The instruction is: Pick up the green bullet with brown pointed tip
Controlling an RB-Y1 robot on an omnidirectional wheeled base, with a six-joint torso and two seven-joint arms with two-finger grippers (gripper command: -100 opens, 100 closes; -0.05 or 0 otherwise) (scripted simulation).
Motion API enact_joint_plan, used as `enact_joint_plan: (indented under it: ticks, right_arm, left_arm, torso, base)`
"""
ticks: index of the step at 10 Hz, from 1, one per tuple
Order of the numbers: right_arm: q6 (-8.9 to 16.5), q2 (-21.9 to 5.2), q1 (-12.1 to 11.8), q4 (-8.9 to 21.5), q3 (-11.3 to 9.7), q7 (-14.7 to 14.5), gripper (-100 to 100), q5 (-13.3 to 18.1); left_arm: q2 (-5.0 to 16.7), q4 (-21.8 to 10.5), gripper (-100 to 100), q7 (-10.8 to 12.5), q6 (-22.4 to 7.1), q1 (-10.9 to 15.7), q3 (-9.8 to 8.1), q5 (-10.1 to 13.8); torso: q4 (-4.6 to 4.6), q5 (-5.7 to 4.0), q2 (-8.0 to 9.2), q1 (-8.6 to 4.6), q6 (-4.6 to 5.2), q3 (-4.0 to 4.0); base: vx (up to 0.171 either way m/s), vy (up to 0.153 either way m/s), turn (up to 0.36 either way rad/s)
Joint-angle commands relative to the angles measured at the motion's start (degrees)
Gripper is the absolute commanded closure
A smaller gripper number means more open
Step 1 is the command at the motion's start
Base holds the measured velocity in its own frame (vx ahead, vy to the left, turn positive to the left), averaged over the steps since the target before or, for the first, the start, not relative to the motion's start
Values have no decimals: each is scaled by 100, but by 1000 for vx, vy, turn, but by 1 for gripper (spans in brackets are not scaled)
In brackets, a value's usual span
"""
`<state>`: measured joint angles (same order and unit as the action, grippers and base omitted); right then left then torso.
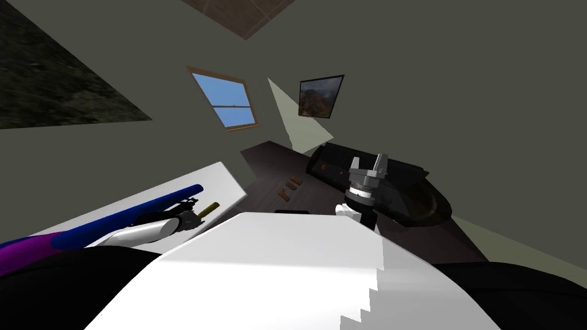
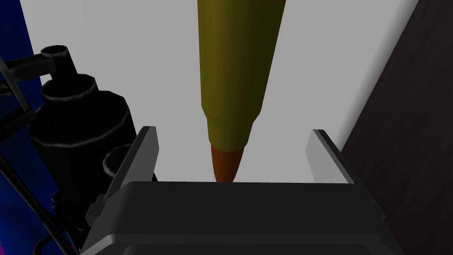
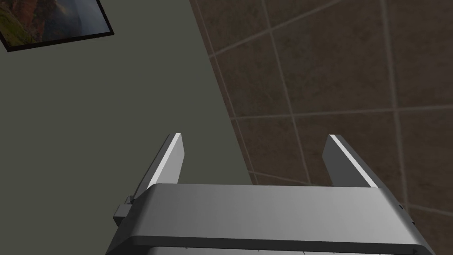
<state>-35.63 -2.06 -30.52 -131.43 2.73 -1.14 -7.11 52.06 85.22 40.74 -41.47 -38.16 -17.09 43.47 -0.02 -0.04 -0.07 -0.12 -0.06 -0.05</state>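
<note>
Pre-grasp on white table (image 2: 110,53), left of scene: left gripper (image 2: 232,132) fingers spread, straddling brown tip of olive-green bullet (image 2: 234,66), not touching. Next, probably: advance slightly, pinch body, lift. Right gripper (image 3: 254,137) raised, fingers spread.

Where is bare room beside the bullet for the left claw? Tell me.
Bare white surface lies on both sides of the bullet: a strip between it and the black cylinders, and a wider one toward the surface's edge. Crowded beyond the cylinders, by the blue object. The left claw straddles the bullet, open.
</note>
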Motion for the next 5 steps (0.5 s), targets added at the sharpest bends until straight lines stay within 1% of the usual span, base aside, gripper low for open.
enact_joint_plan:
  ticks: [1,2,3,5]
  right_arm:
    - [0,0,0,0,0,0,0,0]
    - [0,0,0,0,0,0,0,0]
    - [0,0,0,0,0,0,0,0]
    - [0,0,1,0,0,0,0,0]
  left_arm:
    - [0,0,-100,0,0,0,0,0]
    - [4,-1,0,18,-25,-1,-2,0]
    - [-112,-206,-100,-50,38,134,39,-71]
    - [-227,-412,-100,-116,98,270,78,-141]
  torso:
    - [0,0,0,0,0,0]
    - [2,1,9,2,-3,5]
    - [4,1,15,4,-3,9]
    - [5,5,21,19,-1,12]
  base:
    - [17,-4,-23]
    - [0,0,0]
    - [-2,18,-64]
    - [-9,40,-87]
